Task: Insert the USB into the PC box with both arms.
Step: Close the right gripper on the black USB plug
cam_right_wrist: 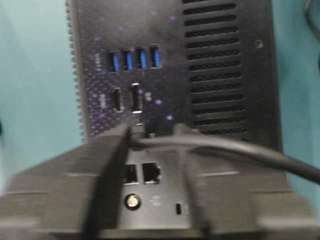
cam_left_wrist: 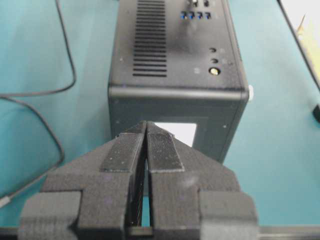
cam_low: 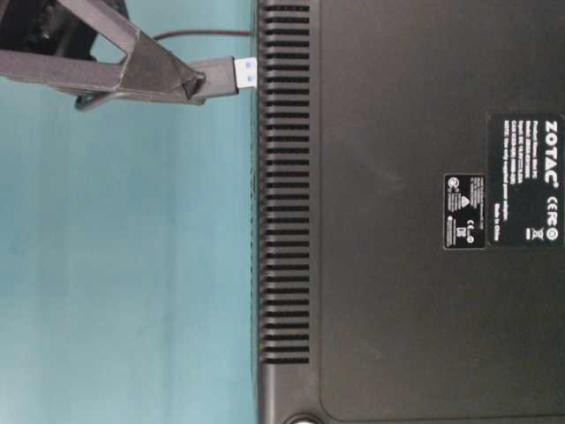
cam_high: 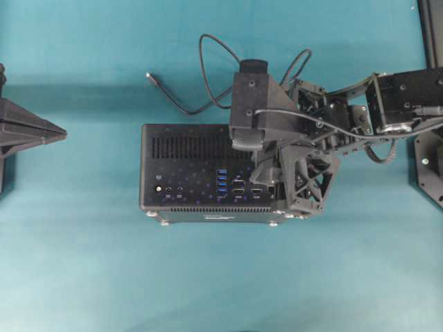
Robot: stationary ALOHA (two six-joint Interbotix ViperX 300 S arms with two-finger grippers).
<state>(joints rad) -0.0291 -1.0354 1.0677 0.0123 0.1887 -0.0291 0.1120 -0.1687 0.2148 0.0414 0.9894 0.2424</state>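
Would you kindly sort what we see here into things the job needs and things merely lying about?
Needed: the USB cable, its plug held in the right gripper, the PC box, the left gripper.

Lying about: only the teal table cover; nothing else is visible.

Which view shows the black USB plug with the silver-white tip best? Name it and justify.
Table-level: the black USB plug with the silver-white tip appears sharp, side-on, beside the black vented PC box. Overhead, the right arm hides it; both wrist views show only its thin black cable.
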